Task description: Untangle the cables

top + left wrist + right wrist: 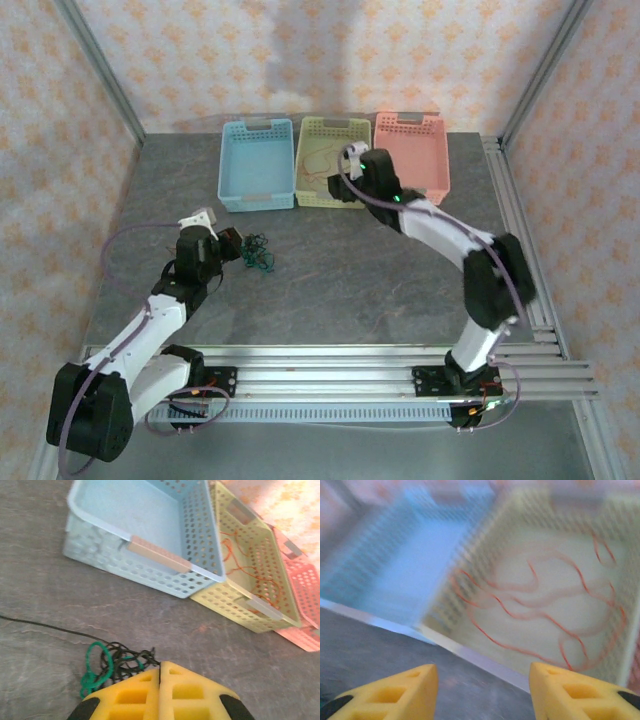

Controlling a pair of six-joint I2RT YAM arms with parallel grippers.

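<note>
The left gripper [160, 664] is seen at the bottom centre of its wrist view, its yellow fingers pressed together with no gap. A knot of green and black cables [117, 661] lies on the grey table [45, 580] at the lower left and touches the fingertips. Whether a strand is pinched cannot be told. One black strand trails off to the left edge.

The right gripper [482, 667] is held with its jaws well apart and nothing between them, above the near rim of the yellow-green basket [235, 605]. An orange-red cable [517, 616] lies in loose loops inside that basket. To its left stands the blue basket [150, 575] and to its right the pink basket [430, 185]. A tan strip [160, 555] is fixed on the blue rim; any writing on it cannot be made out.
</note>
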